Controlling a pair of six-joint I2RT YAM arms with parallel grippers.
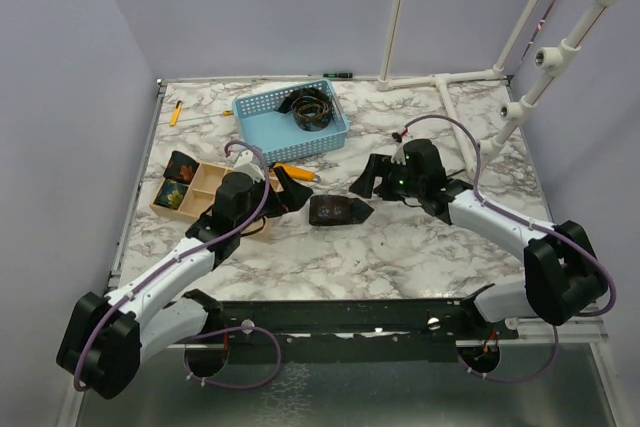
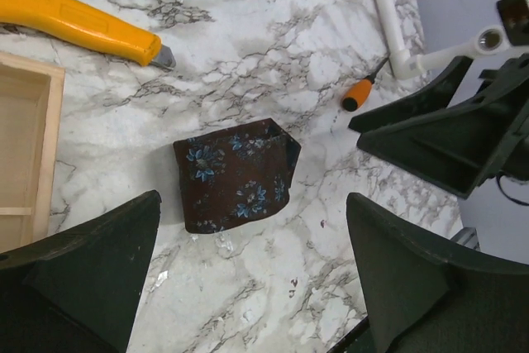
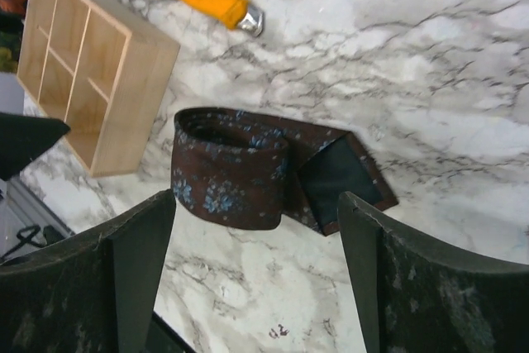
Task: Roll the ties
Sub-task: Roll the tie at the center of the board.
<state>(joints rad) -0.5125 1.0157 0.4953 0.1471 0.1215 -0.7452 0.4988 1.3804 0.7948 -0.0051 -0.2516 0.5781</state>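
Note:
A brown tie with small blue flowers lies rolled into a flat coil on the marble table between my two grippers. In the left wrist view the rolled tie sits just ahead of my left gripper, whose jaws stand wide open and empty. In the right wrist view the coil has its pointed end sticking out to the right. My right gripper is open just short of it and touches nothing. From above, the left gripper and the right gripper flank the tie.
A blue basket at the back holds another coiled tie. A wooden compartment box at the left holds rolled ties. A yellow cutter lies near the box. An orange-handled screwdriver and white pipes lie on the right.

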